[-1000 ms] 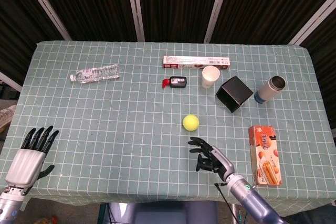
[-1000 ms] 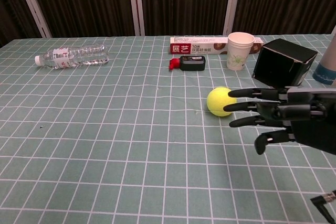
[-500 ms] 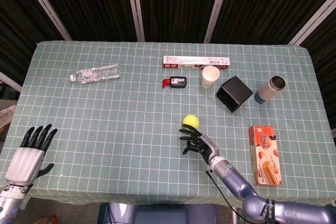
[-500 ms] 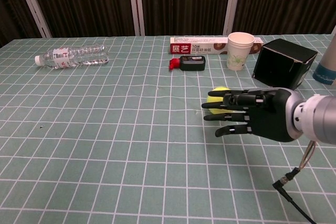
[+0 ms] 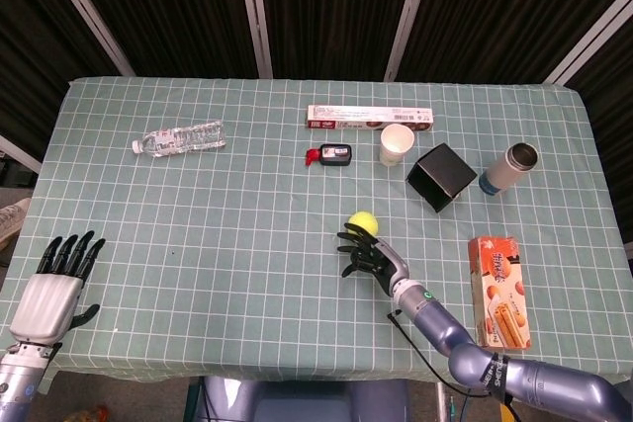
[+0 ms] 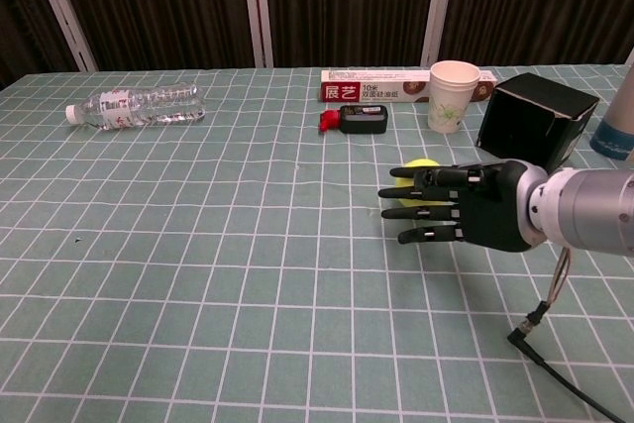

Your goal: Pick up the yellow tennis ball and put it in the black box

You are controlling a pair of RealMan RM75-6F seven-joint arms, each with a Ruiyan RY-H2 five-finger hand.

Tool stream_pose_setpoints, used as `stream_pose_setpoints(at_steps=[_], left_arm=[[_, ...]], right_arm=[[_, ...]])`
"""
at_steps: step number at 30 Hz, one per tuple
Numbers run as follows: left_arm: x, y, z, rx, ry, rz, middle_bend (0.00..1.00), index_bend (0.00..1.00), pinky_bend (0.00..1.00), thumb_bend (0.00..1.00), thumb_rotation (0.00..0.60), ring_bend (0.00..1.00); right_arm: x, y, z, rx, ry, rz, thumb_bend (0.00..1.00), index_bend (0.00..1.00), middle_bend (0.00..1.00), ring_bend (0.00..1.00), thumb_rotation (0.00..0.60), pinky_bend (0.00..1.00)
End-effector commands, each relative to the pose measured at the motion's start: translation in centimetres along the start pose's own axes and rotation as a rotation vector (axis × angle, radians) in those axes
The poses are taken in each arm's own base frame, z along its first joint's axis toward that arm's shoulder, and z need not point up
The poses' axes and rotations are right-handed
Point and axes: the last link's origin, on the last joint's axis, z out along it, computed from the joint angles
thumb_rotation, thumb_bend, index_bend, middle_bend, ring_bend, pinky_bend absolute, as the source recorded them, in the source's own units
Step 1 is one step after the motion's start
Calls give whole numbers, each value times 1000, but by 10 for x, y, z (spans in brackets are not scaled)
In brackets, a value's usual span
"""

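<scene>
The yellow tennis ball (image 5: 362, 221) (image 6: 420, 167) lies on the checked cloth near the table's middle. My right hand (image 5: 368, 255) (image 6: 464, 205) hovers just in front of it, fingers spread and stretched out, partly hiding the ball in the chest view; whether it touches the ball I cannot tell. It holds nothing. The black box (image 5: 442, 176) (image 6: 535, 119) stands tilted to the ball's back right, its opening toward the front. My left hand (image 5: 54, 287) is held open above the table's near left corner, far from the ball.
A white paper cup (image 5: 397, 144) and a small black-and-red item (image 5: 330, 154) stand behind the ball. A long carton (image 5: 370, 117) lies further back, a water bottle (image 5: 180, 137) at the left, a metal flask (image 5: 510, 168) and a snack box (image 5: 498, 291) at the right.
My right hand has moved forward and left, from the near right of the ball up to it, so that its fingers now cover the ball's front. The left hand barely shifted.
</scene>
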Motion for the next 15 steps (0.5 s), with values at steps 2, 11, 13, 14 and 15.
stream_pose_setpoints(at_steps=[2,11,13,14,15], left_arm=[[-1,0,3,9,-6,4,0,0,0,128,600,0],[-6,0,9,38,-29,15,0,0,0,127,600,0],[-6,0,10,44,-32,17,0,0,0,127,600,0],[-7,-1,11,48,-33,19,0,0,0,127,600,0],[-7,-1,12,53,-35,19,0,0,0,127,600,0]], right_arm=[[7,-4,7,4,10,18,780,82,161,215,600,506],[31,-18,20,29,46,28,780,82,161,214,600,475],[37,-21,22,34,57,36,780,82,161,212,600,462],[41,-23,24,35,63,36,780,82,161,210,600,457],[44,-25,25,37,68,35,780,82,161,209,600,455]])
